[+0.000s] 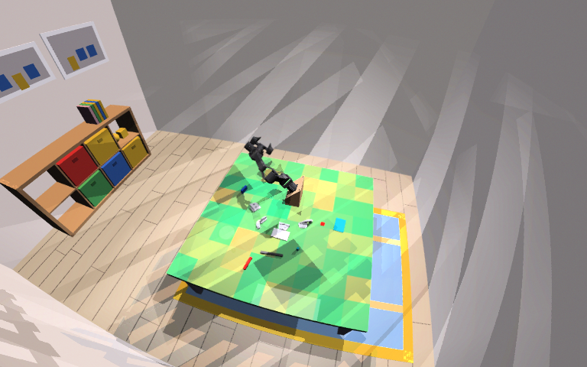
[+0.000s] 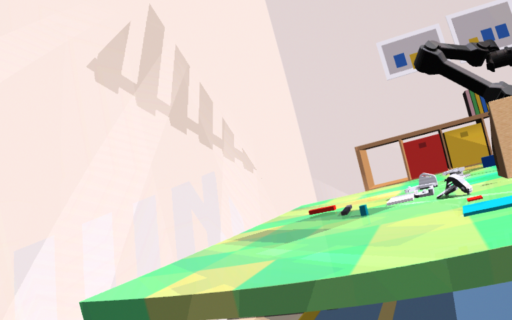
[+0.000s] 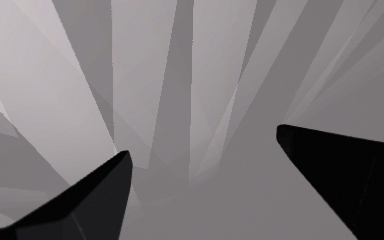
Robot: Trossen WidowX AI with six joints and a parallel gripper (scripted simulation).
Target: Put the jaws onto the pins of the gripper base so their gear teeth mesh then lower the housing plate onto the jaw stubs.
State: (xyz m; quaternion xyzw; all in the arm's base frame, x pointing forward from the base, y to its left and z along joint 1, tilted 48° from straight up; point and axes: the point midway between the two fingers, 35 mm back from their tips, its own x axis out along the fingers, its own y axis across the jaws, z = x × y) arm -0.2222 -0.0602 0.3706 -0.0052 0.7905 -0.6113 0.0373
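My gripper [image 1: 263, 143] [image 3: 205, 144] is open and empty, raised high near the table's back left edge, far from the parts. A curved white jaw [image 1: 260, 223] and another jaw [image 1: 306, 223] [image 2: 459, 181] lie apart on the table, to either side of a flat white piece [image 1: 280, 234] [image 2: 400, 199]. A small white part [image 1: 283, 225] is right behind the flat piece. A grey-white part [image 1: 254, 206] lies farther back left. The views are too small to tell which part is the gripper base and which the housing plate. Neither pins nor stubs can be made out.
A red bar [image 1: 247, 263] [image 2: 322, 209], dark bar [image 1: 271, 254] [image 2: 346, 210] and teal block [image 1: 297, 248] [image 2: 363, 210] lie in front. A red piece [image 1: 322, 223] [image 2: 474, 198] and cyan block [image 1: 339, 225] [image 2: 489, 205] are right. A blue piece [image 1: 243, 189] is back left. The arm's wooden stand [image 1: 293, 199] is behind.
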